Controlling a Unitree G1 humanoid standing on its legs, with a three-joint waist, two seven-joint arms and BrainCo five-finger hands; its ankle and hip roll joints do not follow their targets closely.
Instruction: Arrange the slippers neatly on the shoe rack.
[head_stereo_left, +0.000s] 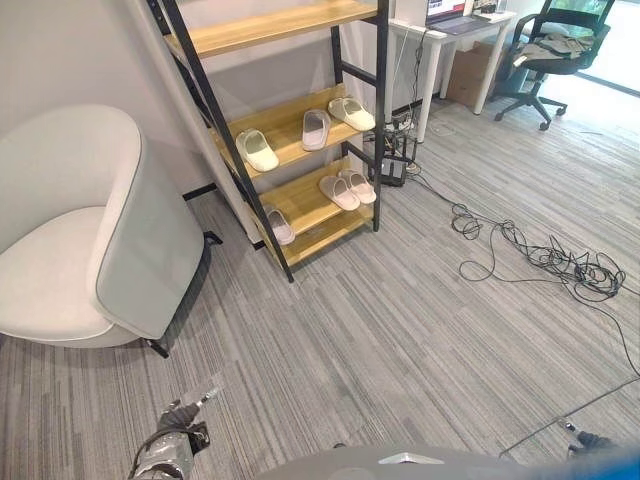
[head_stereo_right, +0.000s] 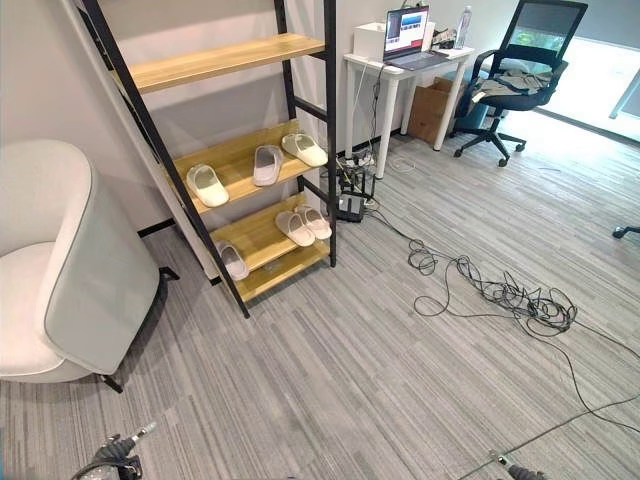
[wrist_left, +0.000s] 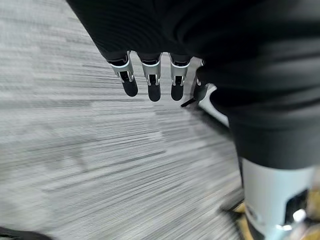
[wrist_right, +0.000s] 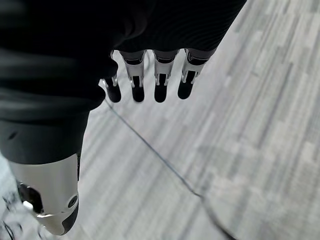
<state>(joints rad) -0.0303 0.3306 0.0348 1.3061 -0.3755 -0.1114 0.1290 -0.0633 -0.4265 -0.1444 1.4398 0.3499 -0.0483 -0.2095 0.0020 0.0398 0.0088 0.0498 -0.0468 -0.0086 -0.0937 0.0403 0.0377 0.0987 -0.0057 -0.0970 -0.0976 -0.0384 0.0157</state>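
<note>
Grey carpet floor (head_stereo_left: 400, 320), slippers (head_stereo_left: 338, 191) on shoe rack (head_stereo_left: 300, 205), no legible writing

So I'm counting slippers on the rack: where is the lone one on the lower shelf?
In the left eye view, the lone slipper lies at the left end of the lower shelf, by the black post, apart from the pair further right.

shoe rack (head_stereo_left: 300, 120): top cut by upper edge | armchair (head_stereo_left: 90, 240): left side cut off | slipper (head_stereo_left: 279, 226) on lowest shelf: partly behind rack's black post
</note>
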